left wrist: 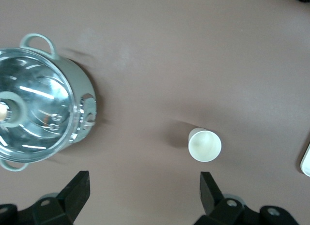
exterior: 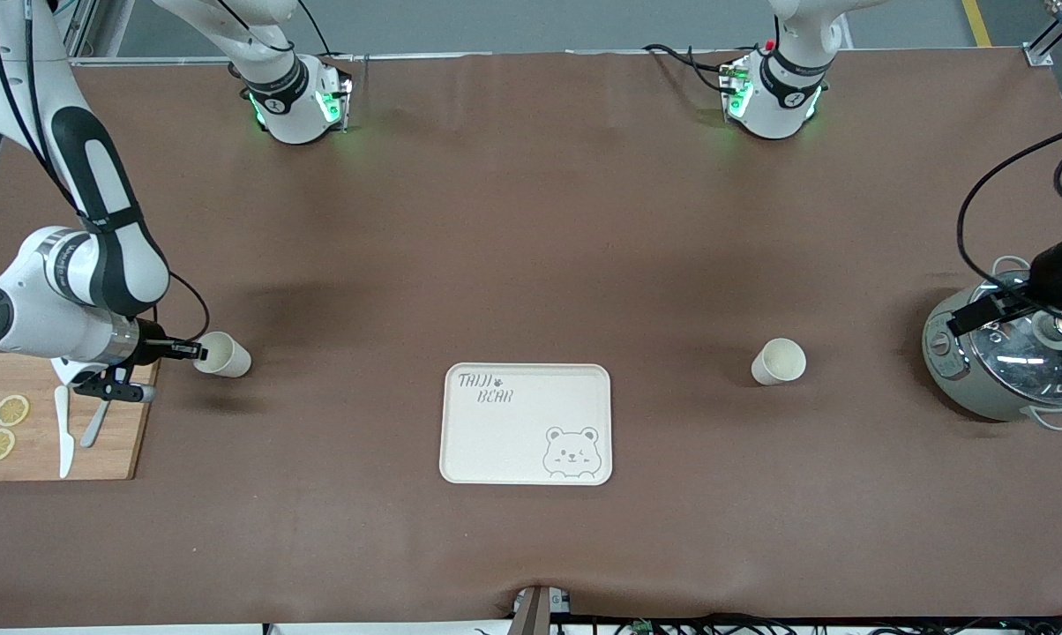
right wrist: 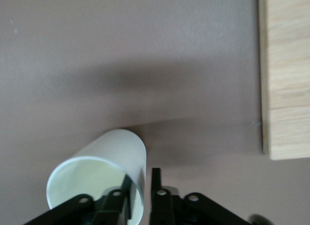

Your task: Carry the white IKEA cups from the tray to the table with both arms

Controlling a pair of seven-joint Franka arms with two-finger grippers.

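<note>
One white cup [exterior: 223, 354] stands upright near the right arm's end of the table, beside the cutting board. My right gripper [exterior: 192, 351] is opening around its rim wall, one finger inside and one outside. In the right wrist view the cup [right wrist: 99, 174] sits between the fingertips [right wrist: 156, 179], with its shadow cast on the cloth. The other white cup [exterior: 779, 362] stands upright on the table, toward the left arm's end. My left gripper [exterior: 990, 310] is open and empty over the pot. The left wrist view shows this cup [left wrist: 204, 144] apart from the wide-open fingers [left wrist: 210, 188].
A cream bear tray [exterior: 496, 441] lies in the middle, nearer the front camera than the cups. A grey pot with a glass lid [exterior: 1012, 357] stands at the left arm's end. A wooden cutting board [exterior: 116, 441] with lemon slices and a knife lies at the right arm's end.
</note>
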